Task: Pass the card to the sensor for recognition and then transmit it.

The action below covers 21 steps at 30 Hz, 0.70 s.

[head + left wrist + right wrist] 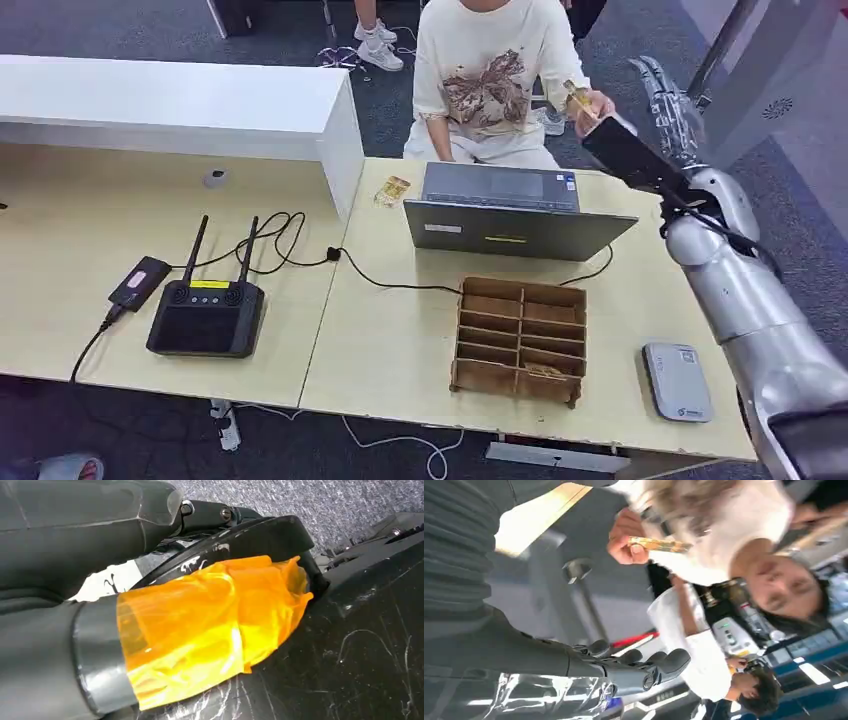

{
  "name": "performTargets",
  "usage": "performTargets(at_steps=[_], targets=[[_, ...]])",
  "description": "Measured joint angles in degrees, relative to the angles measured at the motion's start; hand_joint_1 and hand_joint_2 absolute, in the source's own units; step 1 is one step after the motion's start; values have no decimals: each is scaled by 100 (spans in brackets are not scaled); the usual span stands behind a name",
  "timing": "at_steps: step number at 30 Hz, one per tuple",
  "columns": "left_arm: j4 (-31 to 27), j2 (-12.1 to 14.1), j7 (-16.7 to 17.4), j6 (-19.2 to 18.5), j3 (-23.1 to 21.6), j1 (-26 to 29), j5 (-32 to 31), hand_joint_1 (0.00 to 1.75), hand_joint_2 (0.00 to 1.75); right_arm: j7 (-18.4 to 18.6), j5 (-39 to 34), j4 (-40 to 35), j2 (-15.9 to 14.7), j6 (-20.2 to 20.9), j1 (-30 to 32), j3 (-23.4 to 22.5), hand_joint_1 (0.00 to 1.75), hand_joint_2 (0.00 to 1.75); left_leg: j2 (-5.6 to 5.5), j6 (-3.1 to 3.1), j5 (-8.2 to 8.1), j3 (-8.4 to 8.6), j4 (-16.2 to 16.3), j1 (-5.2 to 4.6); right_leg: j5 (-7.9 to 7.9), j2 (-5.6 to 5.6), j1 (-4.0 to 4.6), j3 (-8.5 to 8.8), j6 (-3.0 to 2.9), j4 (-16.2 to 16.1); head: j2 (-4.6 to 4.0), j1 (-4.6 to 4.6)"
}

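A person seated behind the table holds a gold card [577,96] in a raised hand [594,105]; the card [659,544] is pinched in that person's fingers. My right hand [665,98] is lifted just right of it, fingers extended and apart, holding nothing and not touching the card. The right wrist view shows its dark fingers [644,667] empty, away from the card. The grey-white card sensor [677,381] lies flat near the table's front right corner. My left hand [175,620] appears close up, its thumb wrapped in orange tape; its grip is unclear.
An open laptop [510,210] stands before the person, with a compartmented wooden box [520,338] in front of it. A second small card [392,190] lies left of the laptop. A black controller with antennas [207,315] and a cabled black device [138,282] sit at left.
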Motion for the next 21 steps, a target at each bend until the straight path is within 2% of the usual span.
performTargets(at_steps=[4, 11, 15, 21], targets=[[0, 2, -15, 0, 4, 5, -2, 0, 0, -68, -275, -234, 133, -13, 156, -269, 0, 175, 2, -1, 0, 0, 0, 1, 0, 3, 0, 0, 0, 1, 0, 0], [0, 2, -35, 2, 9, 11, -2, 0, 0, -98, -397, -435, 208, -17, 265, -441, 0, 175, 2, 0, 0, 0, 0, 0, 0, 2, -1, 0, 0, 0, 0, 2], [0, 2, -57, 24, 20, 16, -7, 0, 0, -433, -1042, -728, 247, -118, 435, -586, 0, 175, 1, 0, 0, 1, 0, 0, 0, 1, 0, 0, 0, 0, 0, 0], [0, -2, -118, 83, 70, 34, -7, 0, 0, -610, -2268, -1423, 247, -107, 922, -900, 0, 175, 2, -1, -1, 0, 0, 0, 0, 2, 0, -4, 0, 0, 0, 0]])
